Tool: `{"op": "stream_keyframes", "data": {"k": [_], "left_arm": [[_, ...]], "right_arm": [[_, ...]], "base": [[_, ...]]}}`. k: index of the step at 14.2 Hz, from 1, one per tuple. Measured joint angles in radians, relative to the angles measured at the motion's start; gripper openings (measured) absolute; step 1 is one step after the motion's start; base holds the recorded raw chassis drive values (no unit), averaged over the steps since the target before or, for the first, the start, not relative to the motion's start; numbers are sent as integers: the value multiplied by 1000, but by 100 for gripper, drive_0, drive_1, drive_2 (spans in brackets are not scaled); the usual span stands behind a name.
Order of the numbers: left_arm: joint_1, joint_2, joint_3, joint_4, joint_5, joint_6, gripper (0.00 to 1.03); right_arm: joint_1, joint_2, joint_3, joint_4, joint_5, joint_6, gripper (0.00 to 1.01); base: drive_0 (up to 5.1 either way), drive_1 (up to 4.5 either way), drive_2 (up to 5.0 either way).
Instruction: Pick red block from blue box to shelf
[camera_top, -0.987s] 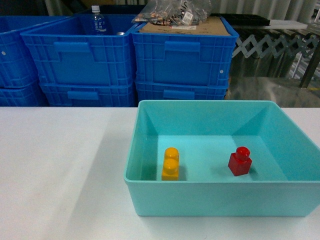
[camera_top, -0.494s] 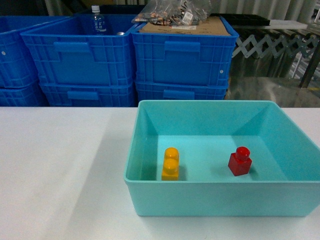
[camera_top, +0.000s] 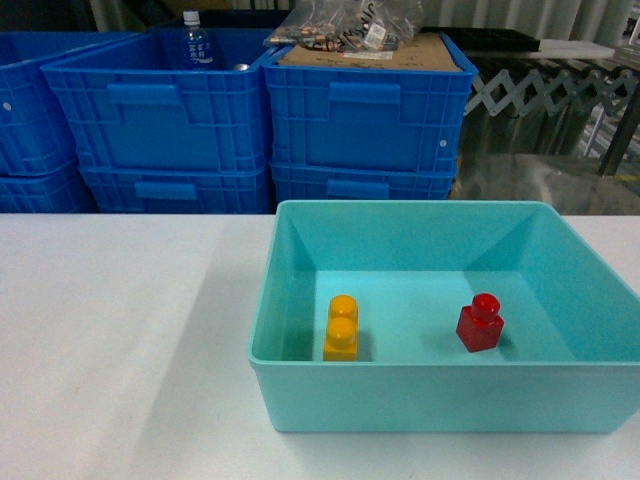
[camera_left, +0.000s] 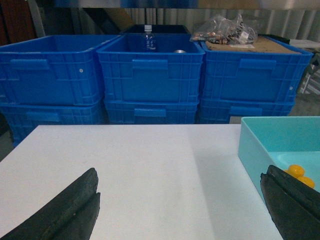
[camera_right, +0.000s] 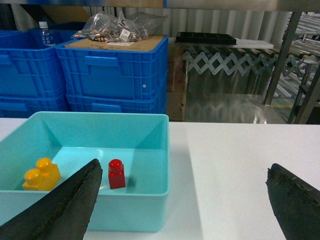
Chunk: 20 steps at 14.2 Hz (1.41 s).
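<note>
1. Head view: red block (camera_top: 480, 322) upright on the floor of the blue box (camera_top: 300, 395), toward 3 o'clock, well apart from the yellow brick (camera_top: 341, 327) at 9 o'clock; box on the white bench (camera_top: 120, 330), no arm in sight.
2. Right pincer (camera_right: 185, 200) spread wide, empty, above the bench; left pincer (camera_left: 180, 200) likewise wide apart, holding nothing.
3. Best handled by the right pincer: descend straight over the stud, clear the near wall, close on the cube's flat sides.
4. Right wrist view: block at roughly 7 o'clock, just beside the left finger (camera_right: 60, 210), not yet between the two.
</note>
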Motion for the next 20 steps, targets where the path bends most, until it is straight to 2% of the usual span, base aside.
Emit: {"op": "stream_keyframes", "data": {"k": [20], "left_arm": [[0,0,0,0,0,0,98]], "right_arm": [[0,0,0,0,0,0,98]], "base": [[0,0,0]]}}
